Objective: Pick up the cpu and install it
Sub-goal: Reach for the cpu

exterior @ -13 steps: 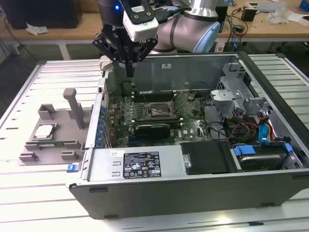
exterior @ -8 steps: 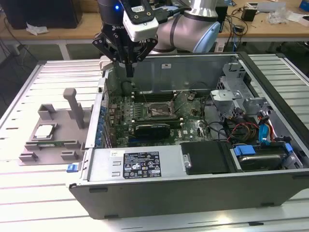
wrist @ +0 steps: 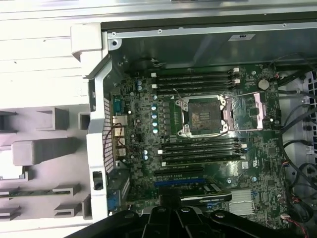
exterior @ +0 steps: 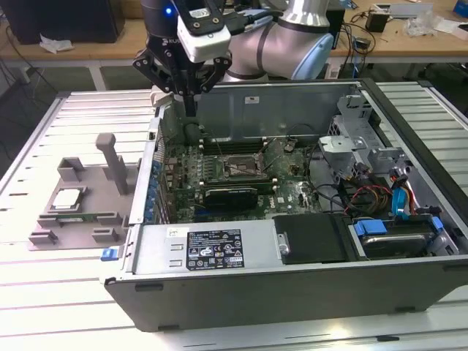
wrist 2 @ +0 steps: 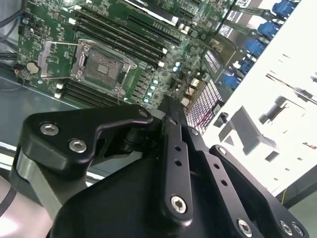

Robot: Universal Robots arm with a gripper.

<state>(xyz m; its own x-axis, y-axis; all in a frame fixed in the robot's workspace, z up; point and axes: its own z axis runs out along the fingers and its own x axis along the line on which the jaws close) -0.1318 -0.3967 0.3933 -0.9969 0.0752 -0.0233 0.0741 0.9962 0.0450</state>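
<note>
Gripper [exterior: 191, 108] hangs over the case [exterior: 292, 292], above its far corner on the exterior view's left. Jaws are pinched together w/ nothing between 'em. Below it, inside the case, the mobo socket [wrist: 203, 116] sits w/ its lid flipped open. The cpu [exterior: 66, 198] lies flat on the grey tray [exterior: 44, 235], outside the case on the exterior view's left, well apart from the gripper.

A table [exterior: 44, 300] of pale, ribbed metal slats is seen in the exterior view. An open computer case [exterior: 292, 292] is laid on its side on it, towards the exterior view's right. A grey plastic tray [exterior: 73, 228] with upright posts is set just beside the case, on the exterior view's left.
</note>
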